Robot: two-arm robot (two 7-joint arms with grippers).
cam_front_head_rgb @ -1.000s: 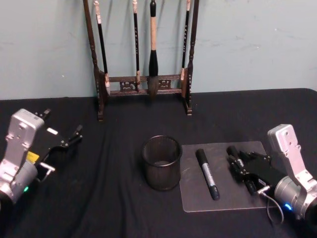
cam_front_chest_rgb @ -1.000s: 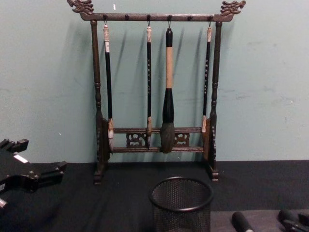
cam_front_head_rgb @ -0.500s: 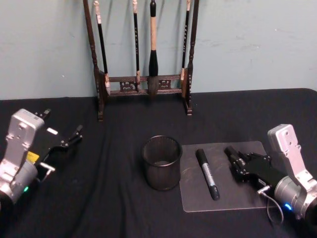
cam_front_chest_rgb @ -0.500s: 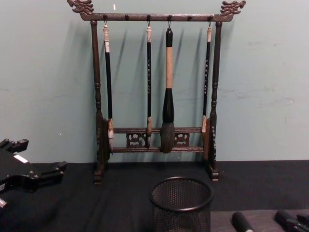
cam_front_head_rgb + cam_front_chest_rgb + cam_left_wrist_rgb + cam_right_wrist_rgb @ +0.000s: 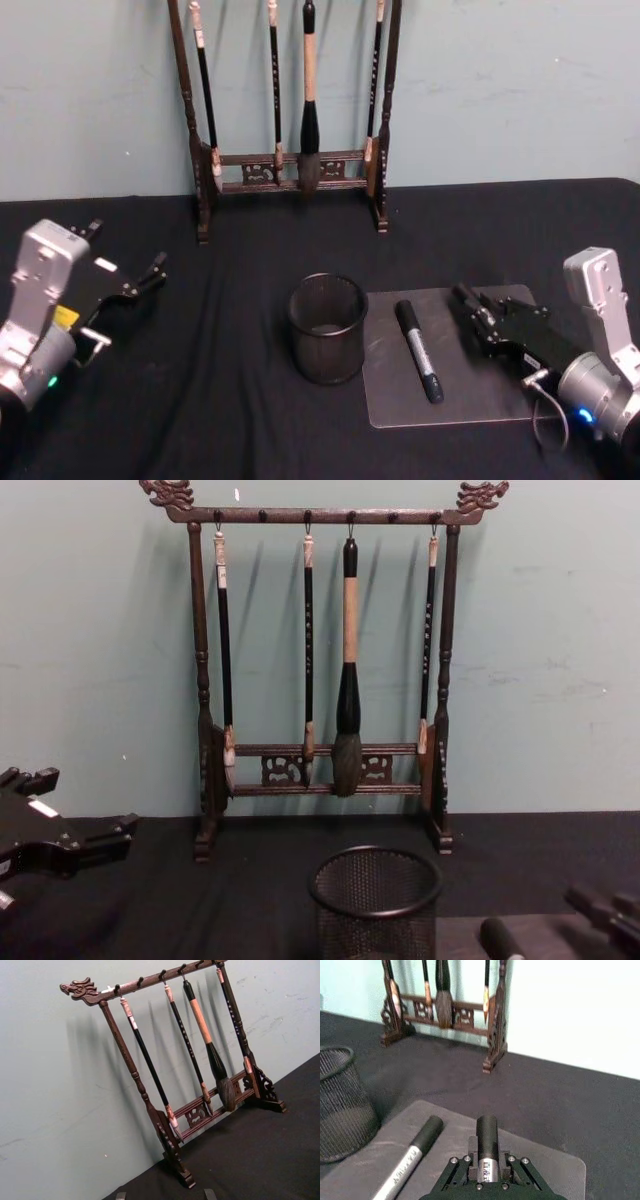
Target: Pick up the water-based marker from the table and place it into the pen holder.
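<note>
Water-based marker (image 5: 418, 350) is held in the right claw, raised over a grey mat (image 5: 500, 400) on the black-covered bench (image 5: 220, 400). Its broad dark end points toward the back wall. It is gripped between the claw's fingers.

Pen holder (image 5: 327, 328) stands upright just to the left of the mat, close to the mat's edge. Its black mesh wall and solid rim show from the side in the chest view (image 5: 376, 900).

Right claw (image 5: 466, 298) is low over the right part of the mat, holding the marker, pointing forward and left. In the right wrist view (image 5: 487, 1130) it sits next to another marker's dark end (image 5: 427, 1132). How far it is open: only a little.

Left claw (image 5: 125, 250) is at the far left of the bench, well apart from holder and marker. It is spread wide and holds nothing.

Brush rack (image 5: 290, 170) stands at the back against the wall.
</note>
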